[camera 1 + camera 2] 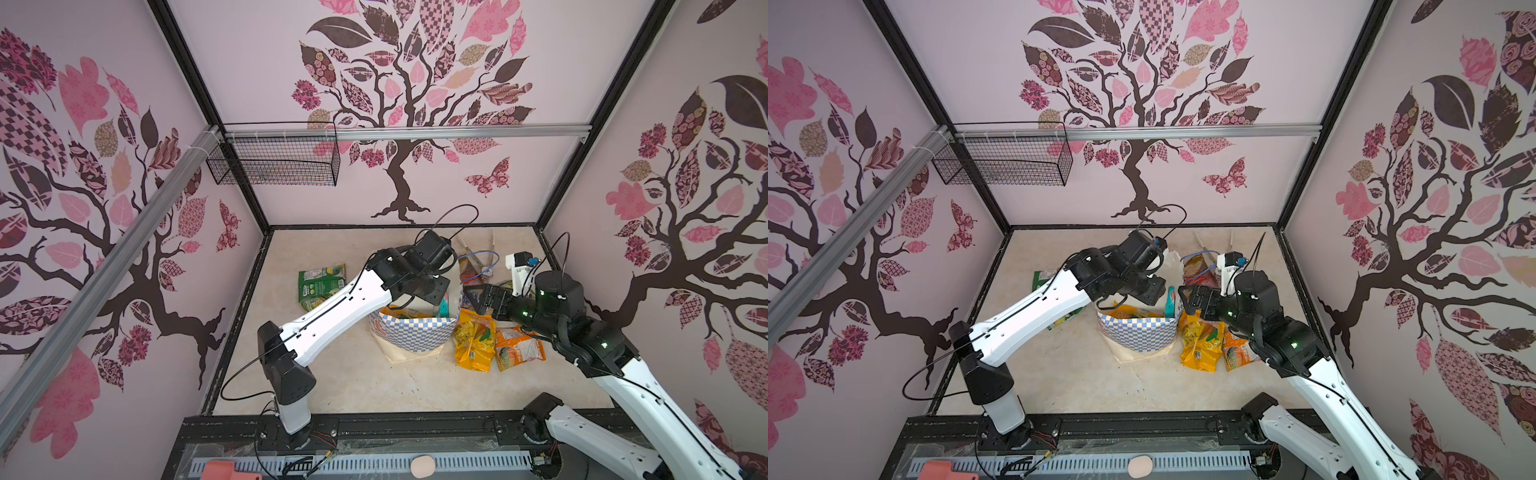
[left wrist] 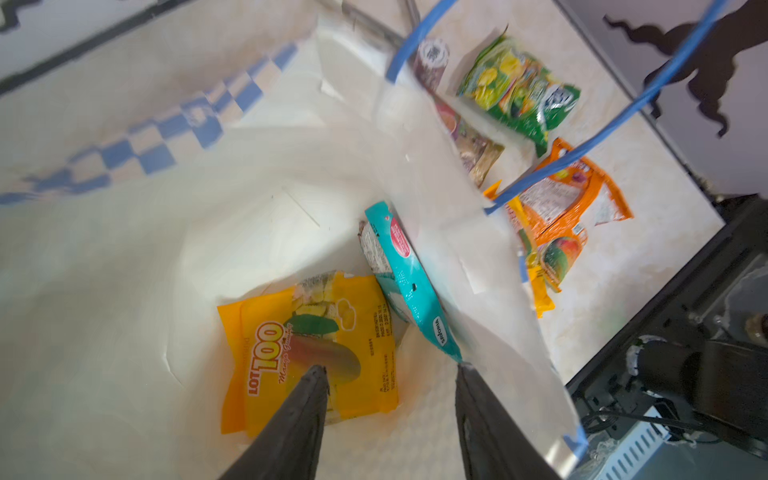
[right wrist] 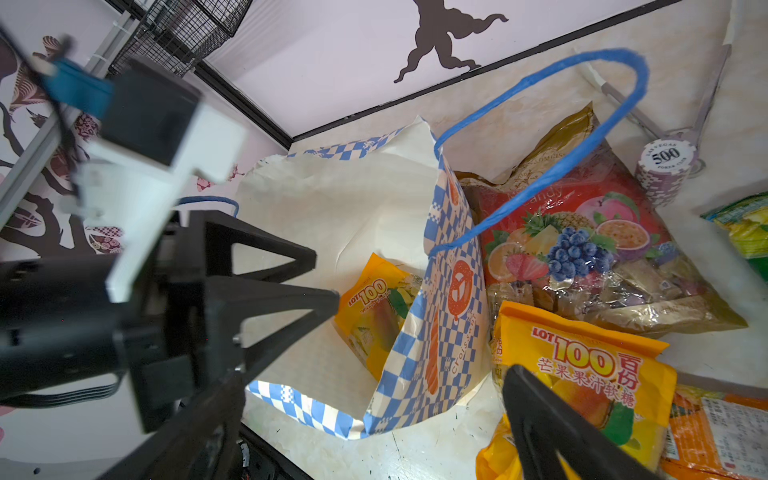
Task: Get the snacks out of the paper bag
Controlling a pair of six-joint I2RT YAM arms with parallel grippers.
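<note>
Paper bag [image 1: 415,336] upright at centre of desk [image 1: 332,374]. My left claw [image 2: 390,366], half open and empty, above its mouth, tips well above yellow packet [image 2: 307,349] and teal packet [image 2: 409,278]. My right claw [image 1: 473,299], spread wide, empty, at bag's 3 o'clock over loose snacks [image 1: 476,340].

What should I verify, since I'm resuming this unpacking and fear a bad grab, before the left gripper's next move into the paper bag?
1. Cream paper bag with blue-checkered band stands with mouth open: ok.
2. Left gripper is above the bag's mouth, jaws apart, holding nothing: ok.
3. Snacks inside to take: flat yellow mango-gummy packet on the bottom, teal plastic packet on edge against the wall: ok.
4. Which packet the jaws are lined up on: cannot tell.
5. Blue cord handles clear of the left gripper: ok.
6. Right gripper open, outside the bag; touching its wall: cannot tell.
</note>
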